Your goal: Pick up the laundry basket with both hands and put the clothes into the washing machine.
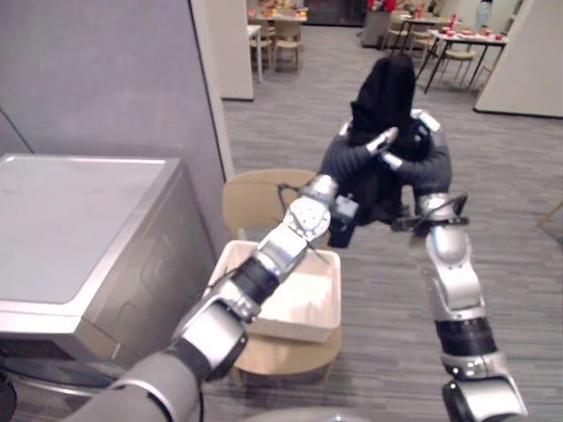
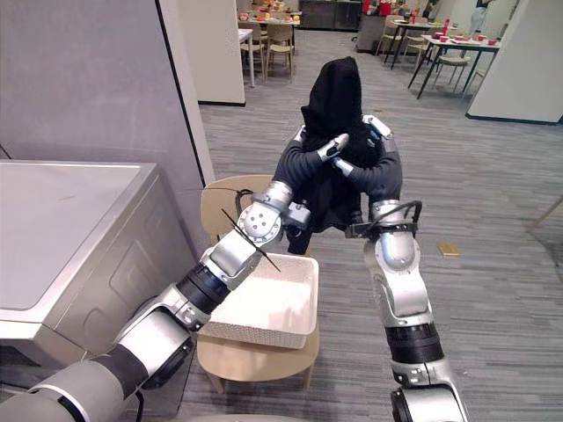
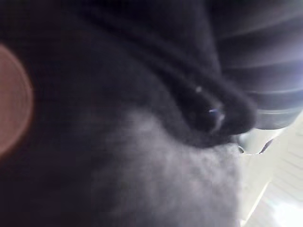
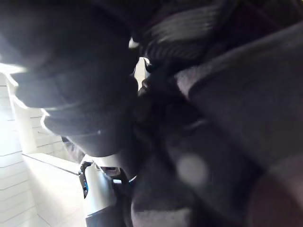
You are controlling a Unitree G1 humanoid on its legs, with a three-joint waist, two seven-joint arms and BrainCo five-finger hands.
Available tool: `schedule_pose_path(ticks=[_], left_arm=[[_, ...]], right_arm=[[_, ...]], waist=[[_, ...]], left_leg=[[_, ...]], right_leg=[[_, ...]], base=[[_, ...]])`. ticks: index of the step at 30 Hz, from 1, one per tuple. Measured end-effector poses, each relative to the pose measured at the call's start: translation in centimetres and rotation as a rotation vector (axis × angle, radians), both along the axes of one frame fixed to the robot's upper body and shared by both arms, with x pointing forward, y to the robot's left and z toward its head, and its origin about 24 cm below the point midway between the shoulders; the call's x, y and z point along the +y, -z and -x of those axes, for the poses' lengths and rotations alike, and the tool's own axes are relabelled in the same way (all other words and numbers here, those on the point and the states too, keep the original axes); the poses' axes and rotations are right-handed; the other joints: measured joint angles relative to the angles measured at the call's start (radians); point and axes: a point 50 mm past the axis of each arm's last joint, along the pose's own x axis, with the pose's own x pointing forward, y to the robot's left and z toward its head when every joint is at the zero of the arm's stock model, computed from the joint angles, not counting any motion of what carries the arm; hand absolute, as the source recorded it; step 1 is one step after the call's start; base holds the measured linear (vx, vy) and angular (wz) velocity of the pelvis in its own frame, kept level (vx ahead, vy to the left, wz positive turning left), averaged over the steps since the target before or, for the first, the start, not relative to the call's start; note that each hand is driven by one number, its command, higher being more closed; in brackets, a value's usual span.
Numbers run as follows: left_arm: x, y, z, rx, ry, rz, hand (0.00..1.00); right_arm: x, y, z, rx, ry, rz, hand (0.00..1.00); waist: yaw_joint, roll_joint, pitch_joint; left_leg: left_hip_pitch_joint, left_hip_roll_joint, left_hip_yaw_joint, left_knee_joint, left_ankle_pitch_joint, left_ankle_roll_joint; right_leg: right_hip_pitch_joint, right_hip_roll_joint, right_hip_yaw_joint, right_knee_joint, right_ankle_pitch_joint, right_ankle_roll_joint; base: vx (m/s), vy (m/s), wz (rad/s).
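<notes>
**Black garment raised in front of both hands, above the basket**

The washing machine (image 1: pixel 70 220) stands at the robot's left, and its flat grey top is closed. The white laundry basket (image 2: pixel 259 334) is placed just beside the machine, low in front of the robot, and is touched by neither hand. The black garment (image 2: pixel 334 88) is lifted well above the basket and a little behind it. Its upper part rises like a hood, and its lower part hangs down behind the two wrists.

The left hand (image 2: pixel 324 154) and the right hand (image 2: pixel 361 174) are brought together at the middle of the garment, against the cloth, at about the same height. At least one of them holds the cloth up, but whether each hand is closed on it cannot be told. In both wrist views dark cloth is seen very close to the hand.

The floor (image 2: pixel 493 290) is covered by grey carpet in a plank pattern. A grey partition wall (image 2: pixel 88 79) stands behind the washing machine. The basket is carried by a light wooden chair (image 2: pixel 255 360), whose rounded back is seen behind it. Tables and chairs (image 2: pixel 457 44) are seen at the far end of the room. A small brownish flat thing (image 2: pixel 449 250) lies on the carpet at the robot's right.
</notes>
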Motion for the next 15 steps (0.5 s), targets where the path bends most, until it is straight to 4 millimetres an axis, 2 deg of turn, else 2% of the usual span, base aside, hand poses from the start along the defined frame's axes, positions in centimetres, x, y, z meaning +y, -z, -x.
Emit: schedule_pose_path(ticks=[7,9,10,12,13,15], left_arm=[[-1.9,-0.3,1.2,-0.014,0.11,0.004,1.0],[-2.0,0.2,1.3,-0.001,0.126,-0.004,1.0],[-1.8,0.4,1.3,0.008,0.122,-0.009,1.0],[-0.7,1.8,0.8,0.051,0.076,-0.032,1.0],[-0.3,2.1,0.6,0.066,0.06,-0.026,1.0],[2.0,2.7,-0.5,0.105,-0.024,-0.002,1.0]], right_arm=[[-3.6,-0.3,2.6,-0.05,0.129,-0.031,0.0],[-5.4,-0.9,3.7,-0.089,0.212,-0.051,0.0],[-6.1,-1.2,4.1,-0.112,0.243,-0.058,0.0],[-9.4,-2.1,6.5,-0.203,0.414,-0.102,0.0],[-10.1,-2.0,7.0,-0.211,0.451,-0.109,0.0],[-12.5,-1.1,8.9,-0.186,0.588,-0.122,0.0]], waist=[[-0.008,0.004,-0.002],[-0.024,0.009,-0.005],[-0.024,0.011,-0.006],[-0.027,0.022,-0.013],[-0.029,0.025,-0.016],[-0.031,0.036,-0.023]], left_leg=[[0.007,-0.001,0.021,-0.009,0.0,0.0],[0.012,-0.002,0.031,-0.011,0.0,0.0],[0.015,-0.002,0.035,-0.012,-0.001,0.0],[0.026,-0.001,0.048,-0.021,-0.001,0.0],[0.029,-0.001,0.051,-0.024,-0.001,-0.001],[0.037,0.002,0.065,-0.028,-0.003,-0.003]], right_leg=[[-0.013,0.002,0.021,0.004,-0.001,0.001],[-0.016,0.002,0.029,0.005,-0.001,0.002],[-0.016,0.003,0.033,0.005,-0.001,0.002],[-0.017,0.006,0.044,0.006,-0.002,0.004],[-0.017,0.007,0.046,0.006,-0.002,0.004],[-0.019,0.011,0.054,0.007,-0.005,0.008]], base=[[0.0,0.0,-0.09],[0.0,0.005,-0.1],[0.0,0.007,-0.17],[0.0,0.002,-0.16],[0.0,-0.003,-0.12],[0.0,-0.006,-0.16]])
